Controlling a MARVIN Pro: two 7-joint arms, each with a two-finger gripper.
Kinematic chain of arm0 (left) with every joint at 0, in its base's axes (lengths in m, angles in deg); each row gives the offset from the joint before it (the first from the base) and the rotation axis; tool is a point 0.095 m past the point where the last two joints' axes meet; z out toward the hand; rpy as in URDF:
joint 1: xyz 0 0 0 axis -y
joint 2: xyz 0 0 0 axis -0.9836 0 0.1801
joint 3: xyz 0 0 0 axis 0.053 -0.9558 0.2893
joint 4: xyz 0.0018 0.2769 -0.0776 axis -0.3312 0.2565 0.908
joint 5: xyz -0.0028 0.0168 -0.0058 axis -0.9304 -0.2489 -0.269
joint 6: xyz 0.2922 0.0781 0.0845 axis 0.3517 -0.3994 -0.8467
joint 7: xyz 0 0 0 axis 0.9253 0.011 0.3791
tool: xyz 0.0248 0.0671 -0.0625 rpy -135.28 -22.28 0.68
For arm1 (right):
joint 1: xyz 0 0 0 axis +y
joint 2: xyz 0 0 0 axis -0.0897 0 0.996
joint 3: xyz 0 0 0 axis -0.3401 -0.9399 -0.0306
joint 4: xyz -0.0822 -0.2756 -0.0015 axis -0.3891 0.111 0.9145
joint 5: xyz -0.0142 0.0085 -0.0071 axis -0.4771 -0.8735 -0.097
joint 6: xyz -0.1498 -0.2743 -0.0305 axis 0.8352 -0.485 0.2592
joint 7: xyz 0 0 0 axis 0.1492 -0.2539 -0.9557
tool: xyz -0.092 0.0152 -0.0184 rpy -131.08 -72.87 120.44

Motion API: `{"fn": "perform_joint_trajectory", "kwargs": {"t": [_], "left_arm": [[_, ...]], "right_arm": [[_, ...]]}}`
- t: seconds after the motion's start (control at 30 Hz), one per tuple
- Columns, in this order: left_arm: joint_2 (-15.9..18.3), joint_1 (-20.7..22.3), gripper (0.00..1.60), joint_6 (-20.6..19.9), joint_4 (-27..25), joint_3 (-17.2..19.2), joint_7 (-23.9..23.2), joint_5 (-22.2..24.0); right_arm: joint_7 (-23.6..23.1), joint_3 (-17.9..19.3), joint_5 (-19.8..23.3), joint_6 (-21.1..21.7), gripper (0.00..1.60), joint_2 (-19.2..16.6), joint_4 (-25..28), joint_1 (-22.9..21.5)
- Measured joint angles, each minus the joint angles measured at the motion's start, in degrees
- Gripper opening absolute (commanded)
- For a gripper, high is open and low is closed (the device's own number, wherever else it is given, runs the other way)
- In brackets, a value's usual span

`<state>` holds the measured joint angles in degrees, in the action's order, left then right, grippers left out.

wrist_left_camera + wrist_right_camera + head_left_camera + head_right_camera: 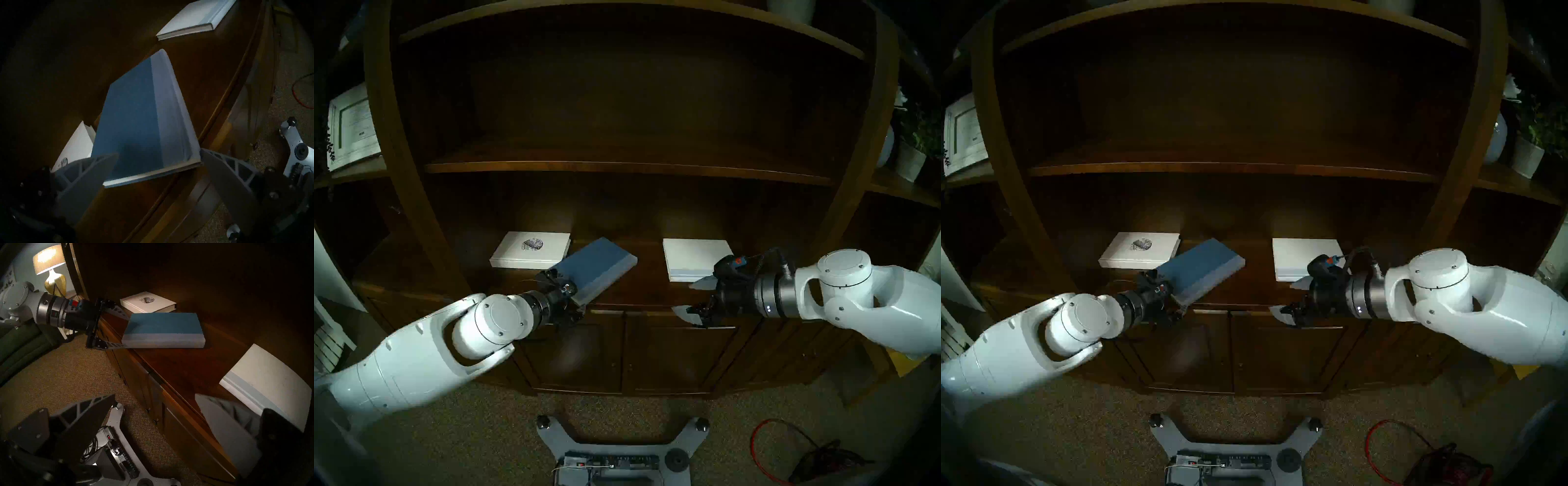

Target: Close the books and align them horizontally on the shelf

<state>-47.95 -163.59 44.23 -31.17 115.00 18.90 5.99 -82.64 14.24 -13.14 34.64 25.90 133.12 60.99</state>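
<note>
Where lamplight fades, the shelf looks dark brown above carpet.

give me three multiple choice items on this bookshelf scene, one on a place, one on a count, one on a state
1. Which book lies between the other two on the ledge?
A. blue book
B. speckled-oval book
C. plain white book

2. How many books are on the ledge?
A. two
B. three
C. five

3. How does the blue book lie?
A. closed, skewed
B. open, pages up
C. standing upright

Answers:
1 A: the blue book lies between the speckled-oval book and the plain white book on the ledge.
2 B: three hardcovers show.
3 A: its cover is shut and it lies diagonally, one corner at the open left hand.
</note>
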Motion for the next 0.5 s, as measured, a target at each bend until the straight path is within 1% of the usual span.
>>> {"fn": "perform_joint_trajectory", "kwargs": {"t": [0.2, 0.37, 0.5], "left_arm": [[3.2, -3.0, 1.6, 3.7, -0.5, 3.2, -0.1, 4.6], [4.2, -4.3, 1.6, 6.0, -1.1, 5.3, 0.0, 7.6], [4.7, -4.8, 1.6, 7.3, -2.4, 7.7, -0.8, 11.9]], "right_arm": [[0.0, 0.0, 0.0, 0.0, 1.6, 0.0, 0.0, 0.0], [0.0, 0.0, 0.0, 0.0, 1.6, 0.0, 0.0, 0.0], [0.0, 0.0, 0.0, 0.0, 1.6, 0.0, 0.0, 0.0]]}}
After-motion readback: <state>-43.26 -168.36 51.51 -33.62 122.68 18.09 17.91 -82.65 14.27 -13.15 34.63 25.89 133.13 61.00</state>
